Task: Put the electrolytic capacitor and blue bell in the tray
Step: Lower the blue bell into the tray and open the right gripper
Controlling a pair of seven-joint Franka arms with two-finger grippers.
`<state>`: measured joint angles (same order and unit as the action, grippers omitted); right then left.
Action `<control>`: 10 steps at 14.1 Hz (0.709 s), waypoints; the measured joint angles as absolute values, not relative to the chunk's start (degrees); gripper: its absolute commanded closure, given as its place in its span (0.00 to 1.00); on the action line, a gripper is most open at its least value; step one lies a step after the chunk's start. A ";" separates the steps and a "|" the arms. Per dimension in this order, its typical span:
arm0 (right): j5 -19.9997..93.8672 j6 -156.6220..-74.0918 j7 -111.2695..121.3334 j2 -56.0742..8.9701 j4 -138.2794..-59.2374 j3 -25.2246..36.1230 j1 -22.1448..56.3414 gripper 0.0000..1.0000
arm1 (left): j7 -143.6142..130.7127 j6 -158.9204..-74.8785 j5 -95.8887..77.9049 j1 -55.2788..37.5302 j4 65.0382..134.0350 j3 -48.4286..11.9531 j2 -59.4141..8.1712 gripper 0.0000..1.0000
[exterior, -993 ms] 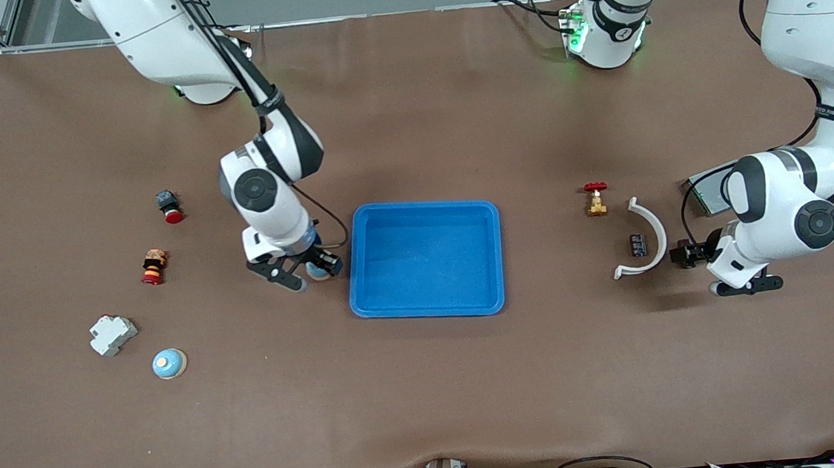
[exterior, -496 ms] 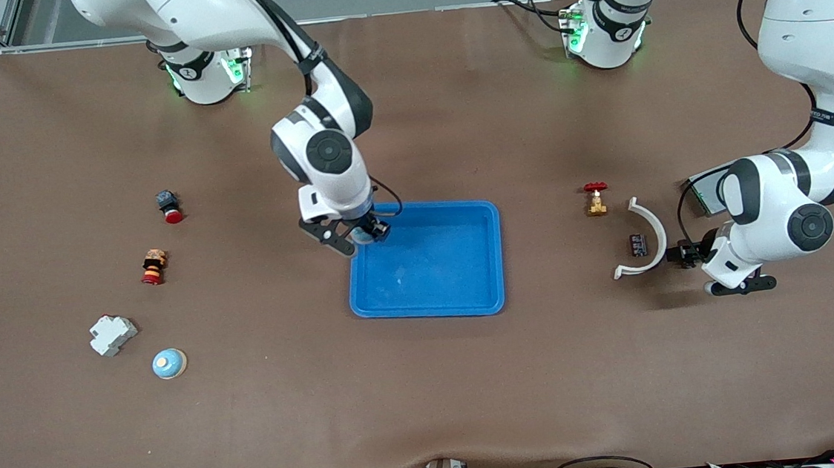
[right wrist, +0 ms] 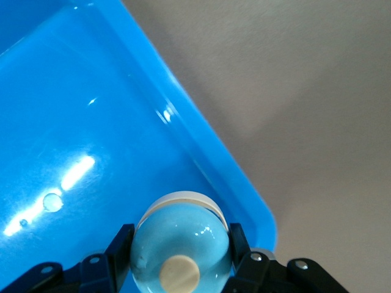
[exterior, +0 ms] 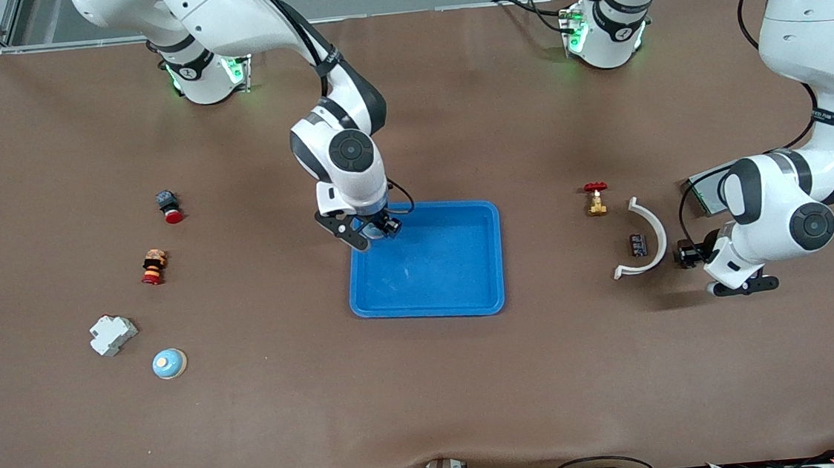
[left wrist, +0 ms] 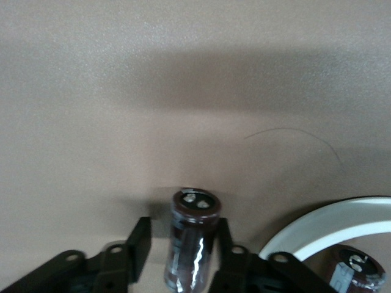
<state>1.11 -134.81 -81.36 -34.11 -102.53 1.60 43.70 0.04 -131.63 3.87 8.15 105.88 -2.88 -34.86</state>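
Observation:
My right gripper point(exterior: 371, 232) is shut on a light-blue bell point(right wrist: 181, 247) with a cream button. It holds the bell just over the blue tray point(exterior: 467, 306), at the corner toward the right arm's end; the tray floor shows in the right wrist view point(right wrist: 79, 122). My left gripper point(exterior: 684, 254) is low over the table beside a white curved piece point(exterior: 649, 234). It is closing on a dark electrolytic capacitor point(left wrist: 194, 229). A second capacitor point(exterior: 638, 244) lies inside the white curve. A second blue bell point(exterior: 169, 363) sits on the table toward the right arm's end.
Toward the right arm's end lie a red-capped button point(exterior: 169, 206), a small striped figure point(exterior: 153, 267) and a white breaker point(exterior: 112, 334). A brass valve with a red handle point(exterior: 596, 199) stands near the white curve. A grey plate point(exterior: 702, 193) lies partly under the left arm.
My right arm carried the bell from beside the tray to over the tray's corner. My left gripper shifted only slightly and is now closing on the capacitor.

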 measured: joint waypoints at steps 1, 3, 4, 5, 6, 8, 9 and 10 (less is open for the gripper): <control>1.10 -134.82 -81.87 -35.07 -101.40 1.60 43.82 1.00 | 0.03 -131.63 3.87 8.15 105.88 -2.88 -34.88 0.79; 1.09 -134.86 -82.29 -36.48 -99.93 1.62 43.88 1.00 | 0.03 -131.68 3.87 8.15 105.87 -2.88 -34.92 0.92; 1.09 -134.86 -82.47 -37.02 -99.51 1.67 43.88 1.00 | 0.03 -131.70 3.87 8.16 105.86 -2.88 -34.93 0.96; 1.08 -134.90 -82.65 -37.49 -99.18 1.72 43.88 1.00 | 0.03 -131.79 3.87 8.18 105.83 -2.87 -34.93 1.00; 1.08 -134.95 -82.73 -38.01 -98.73 1.75 43.88 1.00 | 0.02 -132.02 3.87 8.25 105.75 -2.87 -34.93 1.00; 1.07 -135.03 -82.77 -39.01 -97.75 1.78 43.89 1.00 | 0.02 -132.16 3.87 8.36 105.40 -2.87 -34.93 1.00; 1.07 -135.27 -82.79 -39.43 -97.37 1.78 43.89 1.00 | 0.02 -132.16 3.87 8.36 104.98 -2.88 -34.92 1.00; 1.07 -135.78 -82.84 -39.77 -97.12 1.79 43.89 1.00 | 0.02 -132.00 3.87 8.36 104.36 -2.90 -34.90 1.00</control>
<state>1.07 -135.78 -82.84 -39.77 -97.12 1.79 43.89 0.02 -132.00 3.87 8.36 104.36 -2.90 -34.90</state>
